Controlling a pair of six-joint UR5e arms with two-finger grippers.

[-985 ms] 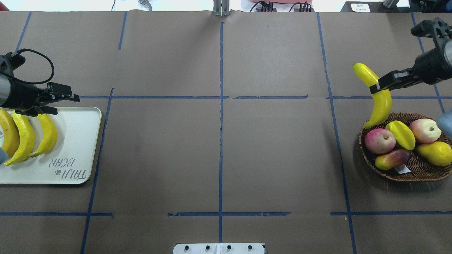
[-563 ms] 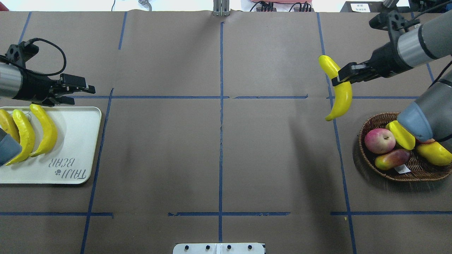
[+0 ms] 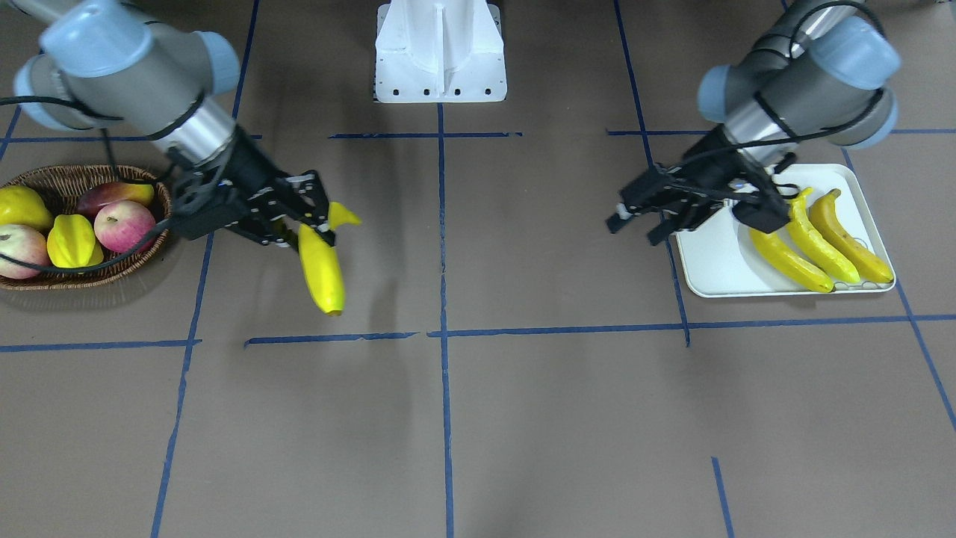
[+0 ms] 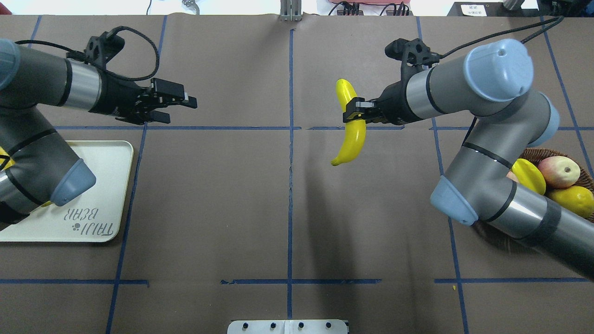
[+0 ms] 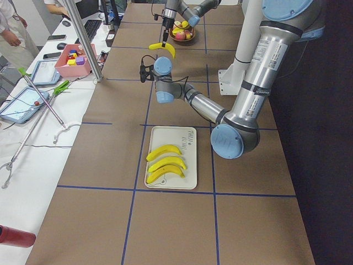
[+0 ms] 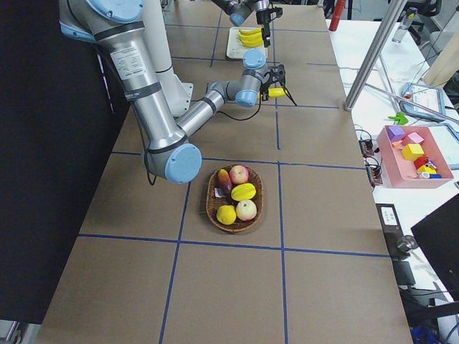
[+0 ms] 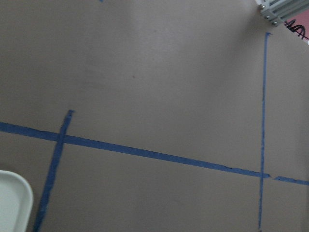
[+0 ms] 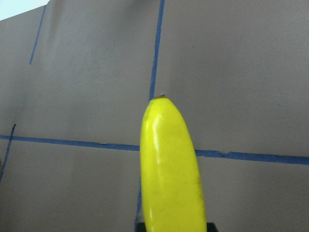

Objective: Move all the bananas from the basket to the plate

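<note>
Overhead exterior: the banana (image 4: 353, 141) is clamped in the right gripper (image 4: 355, 116), right of centre, above the table (image 4: 232, 208). A hand-over to the open left gripper (image 4: 182, 113) at upper left seems due; release should be withheld until it is gripped there.

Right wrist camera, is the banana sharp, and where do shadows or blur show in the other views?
Right wrist view: the banana is close, fairly sharp, with a soft pale sheen down its left side. Overhead view: a faint, long shadow streaks the table near it. Left wrist view: dim and soft, tape lines slightly fuzzy.
</note>
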